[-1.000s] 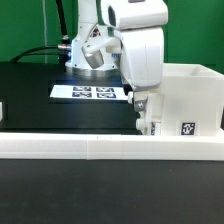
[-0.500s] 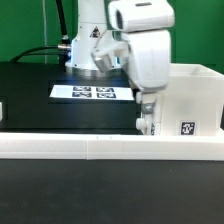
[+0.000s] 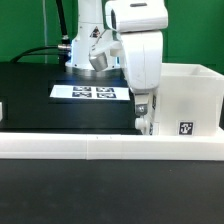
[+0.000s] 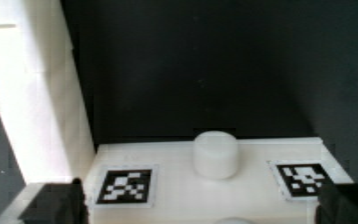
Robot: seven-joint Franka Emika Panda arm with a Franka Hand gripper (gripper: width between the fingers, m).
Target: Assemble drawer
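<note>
Now, gripper (image 3: 143, 124): fingers spread apart, nothing between them.
Drawer front: upright white plastic front of the large box, with two square tags and a rounded knob, stands beside the gripper.
Housing: large white open-faced plastic box (image 3: 190, 98) stands just beside the gripper.

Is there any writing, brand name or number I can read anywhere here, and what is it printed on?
No readable words, brands or numbers anywhere.
Marker board: black-and-white square tags, patterns only, no letters.
Large white box: one square tag on its side, pattern only.
White part with a knob, in the wrist view: two square tags, blurred patterns, no text.
Robot arm: plain white casing, no visible logo.
</note>
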